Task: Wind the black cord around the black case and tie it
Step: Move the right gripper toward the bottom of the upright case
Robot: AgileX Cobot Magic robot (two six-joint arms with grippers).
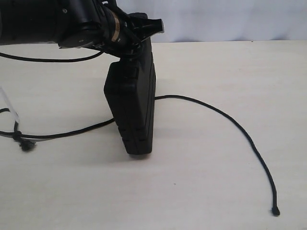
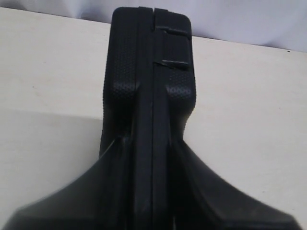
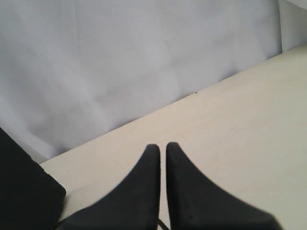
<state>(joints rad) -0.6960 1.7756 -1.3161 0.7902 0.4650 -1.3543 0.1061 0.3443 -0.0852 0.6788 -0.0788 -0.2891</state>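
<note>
Matte black plastic stands on end just left of the exterior view's centre. This is the black case (image 1: pixel 132 110), upright with its lower narrow end at the table. Its top is pinched by the left gripper (image 1: pixel 130 50), whose fingers (image 2: pixel 110 191) press on both broad faces. Holding it up this way probably leaves the sides free for the cord to pass round.

The black cord (image 1: pixel 230 120) lies loose on the table, not yet wrapped. It runs from a knotted end at 9 o'clock, meets the case low down (behind or under, I cannot tell), and sweeps out to a free end at 5 o'clock.

The right gripper (image 3: pixel 162 149) is outside the exterior view. Its own camera shows the jaws nearly together with only a slit between them, nothing seen in them, above bare table.

The table (image 1: pixel 206 187) is smooth, pale and cream-coloured. At 12 o'clock a creased white cloth backdrop (image 1: pixel 230 19) closes off the scene.
</note>
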